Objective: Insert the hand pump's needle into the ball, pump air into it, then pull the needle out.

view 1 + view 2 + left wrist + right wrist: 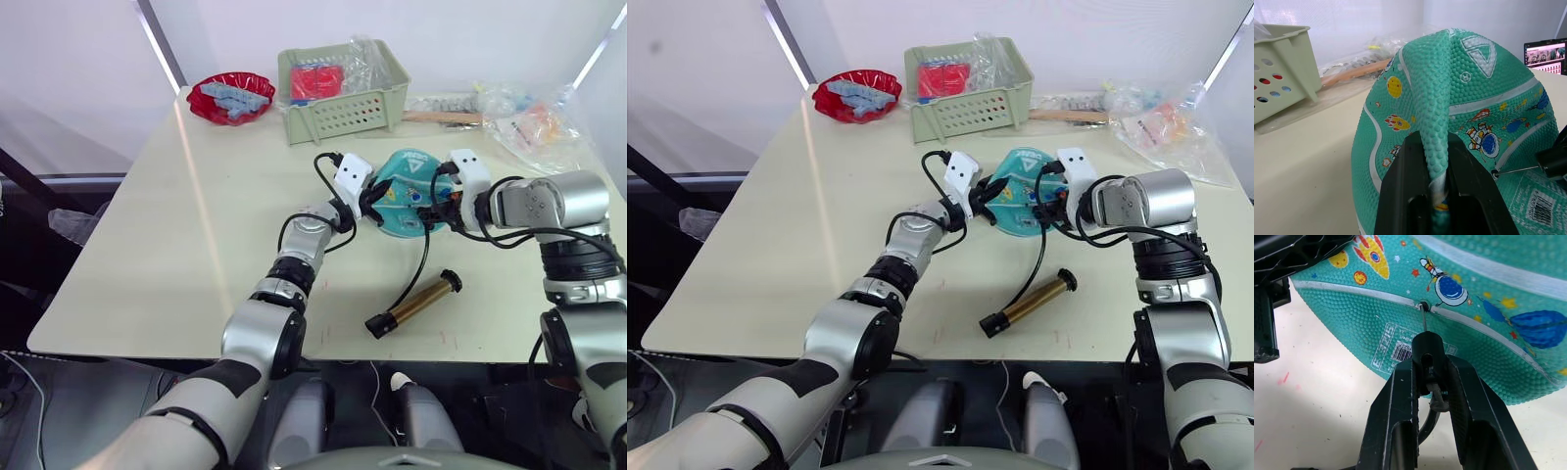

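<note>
The teal ball (409,186), limp and creased, is held up above mid-table. My left gripper (1435,147) is shut on a raised fold of its rubber, on the ball's left side (377,201). From the ball's right, my right gripper (1425,362) is shut on the black end of the pump's hose. The thin needle (1423,319) sticks out of that hose end and its tip sits at the ball's small valve hole (1421,306), beside a white barcode label; how deep it goes I cannot tell. The bronze hand pump (416,304) lies on the table in front of the ball, its hose (419,262) curving up to my right gripper.
A pale green basket (343,93) stands at the back of the table, with a red bowl (232,98) of blue pieces to its left. Clear plastic bags (534,122) and a wooden stick (441,117) lie at the back right. The table's front edge (294,354) is close in front of the pump.
</note>
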You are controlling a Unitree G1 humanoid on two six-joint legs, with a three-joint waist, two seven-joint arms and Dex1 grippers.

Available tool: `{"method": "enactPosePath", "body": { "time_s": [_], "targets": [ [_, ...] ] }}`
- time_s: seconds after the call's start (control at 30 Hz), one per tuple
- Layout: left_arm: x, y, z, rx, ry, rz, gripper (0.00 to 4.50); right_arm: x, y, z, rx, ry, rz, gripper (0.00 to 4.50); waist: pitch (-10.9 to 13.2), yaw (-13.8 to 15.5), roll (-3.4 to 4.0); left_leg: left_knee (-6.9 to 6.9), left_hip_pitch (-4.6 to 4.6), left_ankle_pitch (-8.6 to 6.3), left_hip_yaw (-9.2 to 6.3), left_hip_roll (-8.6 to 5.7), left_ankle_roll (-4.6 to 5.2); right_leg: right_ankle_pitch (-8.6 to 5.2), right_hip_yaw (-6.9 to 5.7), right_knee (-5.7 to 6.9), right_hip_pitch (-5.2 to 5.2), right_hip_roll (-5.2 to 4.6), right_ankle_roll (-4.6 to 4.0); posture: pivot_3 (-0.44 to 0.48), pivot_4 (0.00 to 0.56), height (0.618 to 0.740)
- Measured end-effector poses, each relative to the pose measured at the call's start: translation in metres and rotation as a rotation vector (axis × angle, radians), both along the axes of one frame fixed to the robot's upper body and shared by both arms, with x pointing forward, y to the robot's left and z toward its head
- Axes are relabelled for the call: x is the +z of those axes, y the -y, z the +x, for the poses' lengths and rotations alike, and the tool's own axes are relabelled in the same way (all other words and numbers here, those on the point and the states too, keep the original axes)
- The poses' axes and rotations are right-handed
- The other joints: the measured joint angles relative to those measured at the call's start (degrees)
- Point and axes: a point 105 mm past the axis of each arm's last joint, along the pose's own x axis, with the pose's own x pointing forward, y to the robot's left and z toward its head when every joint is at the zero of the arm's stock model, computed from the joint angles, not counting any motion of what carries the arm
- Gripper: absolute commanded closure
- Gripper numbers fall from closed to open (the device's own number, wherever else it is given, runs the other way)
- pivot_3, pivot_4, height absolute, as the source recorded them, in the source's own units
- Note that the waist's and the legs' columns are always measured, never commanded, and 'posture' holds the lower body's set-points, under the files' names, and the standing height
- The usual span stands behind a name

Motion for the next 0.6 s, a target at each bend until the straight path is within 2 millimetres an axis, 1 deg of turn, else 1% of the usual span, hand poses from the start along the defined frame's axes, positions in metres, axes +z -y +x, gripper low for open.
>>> {"method": "enactPosePath", "body": {
  "time_s": [0.6],
  "targets": [
    [-0.0003, -0.0005, 0.0003, 0.005, -0.001, -0.001, 4.48, -0.0011, -0.0007, 0.0036, -0.023, -0.017, 0.008, 4.19, 0.0, 0.0, 0.0, 0.0, 0.02, 0.0, -0.03, 0.0, 0.0, 0.0, -0.02, 0.0, 0.02, 0.0, 0.0, 0.0, 0.15, 0.737]
  ]
}}
